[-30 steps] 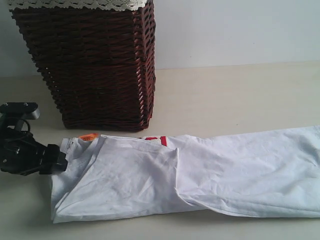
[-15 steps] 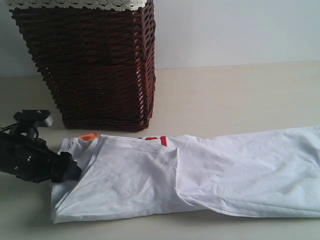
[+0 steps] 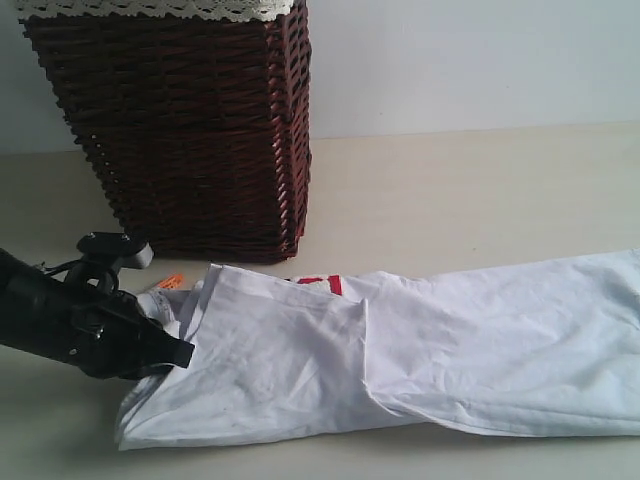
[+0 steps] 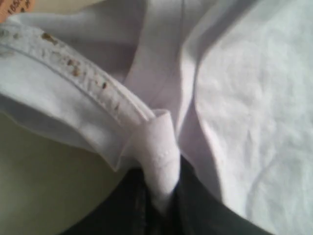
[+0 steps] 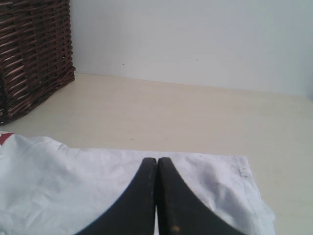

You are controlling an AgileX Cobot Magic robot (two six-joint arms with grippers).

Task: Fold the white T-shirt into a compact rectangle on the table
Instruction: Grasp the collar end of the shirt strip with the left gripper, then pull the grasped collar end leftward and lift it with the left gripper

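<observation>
The jaws of our left gripper [image 4: 161, 200] are clamped on a narrow fold of white cloth that rises from between the two dark fingers, right beside the neckline band [image 4: 73, 66], which carries small brownish specks. The jaws of our right gripper [image 5: 156, 162] are pressed together with nothing between them. They hang over one end of the white T-shirt [image 3: 430, 350], near a corner of the fabric, and they do not touch it. The shirt lies on the table [image 3: 480, 190] as a long, rumpled band folded lengthwise. It runs from our left gripper at the left of the exterior view out past that view's right edge. At the gripped end the edge is drawn up into a loose flap. The small orange neck tag [image 3: 172, 281] peeks out just behind our left arm, and a strip of the red lettering [image 3: 325, 285] shows along the far edge of the band. Behind the shirt and close to its collar end stands a dark brown wicker basket [image 3: 190, 130] with white lace edging [image 3: 150, 8] along its rim, set against a pale wall [image 3: 470, 60].
</observation>
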